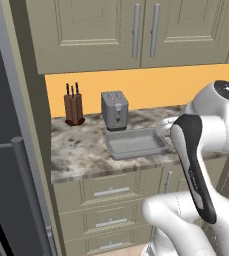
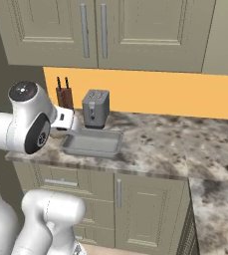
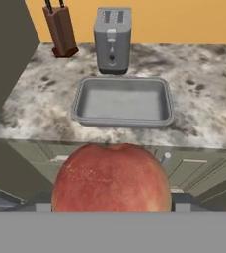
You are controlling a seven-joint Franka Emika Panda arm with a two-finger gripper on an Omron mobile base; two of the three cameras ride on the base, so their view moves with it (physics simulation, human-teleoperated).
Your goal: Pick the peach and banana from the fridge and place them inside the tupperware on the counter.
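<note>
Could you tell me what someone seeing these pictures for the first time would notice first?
Most striking is the peach, big and orange-red at the bottom of the hand view, held in the gripper short of the counter. Beyond it lies the empty grey tupperware on the marbled counter, with a grey toaster right behind it. A brown knife block stands to the toaster's left, against the orange wall.

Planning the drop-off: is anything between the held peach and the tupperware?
Nothing visible does. In the hand view the peach sits in the claw, short of the counter edge, with open air to the empty tupperware. The toaster and knife block stand behind it.
</note>
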